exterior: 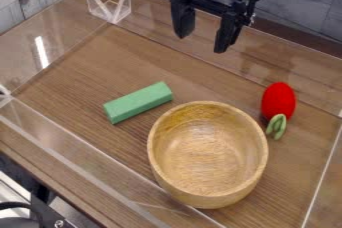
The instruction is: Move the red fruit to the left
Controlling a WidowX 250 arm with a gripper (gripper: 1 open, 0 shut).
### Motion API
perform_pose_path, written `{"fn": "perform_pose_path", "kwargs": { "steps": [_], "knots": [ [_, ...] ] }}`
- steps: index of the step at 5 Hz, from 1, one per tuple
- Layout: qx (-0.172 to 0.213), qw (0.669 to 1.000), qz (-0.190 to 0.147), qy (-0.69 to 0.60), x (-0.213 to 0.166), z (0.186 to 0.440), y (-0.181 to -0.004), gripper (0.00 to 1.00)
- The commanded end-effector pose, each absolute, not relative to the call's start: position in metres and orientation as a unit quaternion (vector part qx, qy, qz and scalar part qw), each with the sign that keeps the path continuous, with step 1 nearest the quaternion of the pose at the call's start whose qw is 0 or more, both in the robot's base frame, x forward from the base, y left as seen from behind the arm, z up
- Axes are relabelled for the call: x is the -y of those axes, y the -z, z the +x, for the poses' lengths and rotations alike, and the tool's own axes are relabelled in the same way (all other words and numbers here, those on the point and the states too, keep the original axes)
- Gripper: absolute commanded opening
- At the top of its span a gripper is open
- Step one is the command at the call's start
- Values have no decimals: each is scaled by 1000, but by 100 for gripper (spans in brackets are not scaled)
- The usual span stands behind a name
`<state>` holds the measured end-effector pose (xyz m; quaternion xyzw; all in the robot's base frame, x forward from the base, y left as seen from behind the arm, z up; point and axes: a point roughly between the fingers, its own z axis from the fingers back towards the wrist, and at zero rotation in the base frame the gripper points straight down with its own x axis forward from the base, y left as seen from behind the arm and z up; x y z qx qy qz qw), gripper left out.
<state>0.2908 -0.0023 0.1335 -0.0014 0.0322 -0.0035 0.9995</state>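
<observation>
One red fruit (277,101), rounded, smooth, leafy green end, on your wood table (80,93), near bowl (207,154), upper-right side in view. 1 bowl, wooden, round, lt. brown. 1 green block (139,103), rect., left of bowl. 1 blk gripper (205,47) above table: fingers apart, nothing btwn them for you.

You see a smooth wood tabletop (100,57), a matt, smooth wooden-looking bowl (207,157), and a matt red fruit (277,100) near the right edge.
</observation>
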Motion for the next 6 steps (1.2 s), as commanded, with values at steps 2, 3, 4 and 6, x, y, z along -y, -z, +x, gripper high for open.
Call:
{"fn": "perform_pose_path", "kwargs": {
  "steps": [2,3,4,6],
  "knots": [
    [-40,999,-11,10,32,296,-110,100],
    [-29,999,-14,5,60,305,-102,100],
    [-18,1000,-15,7,84,313,-95,100],
    [2,1000,-19,-10,104,326,-82,100]
  ]
}}
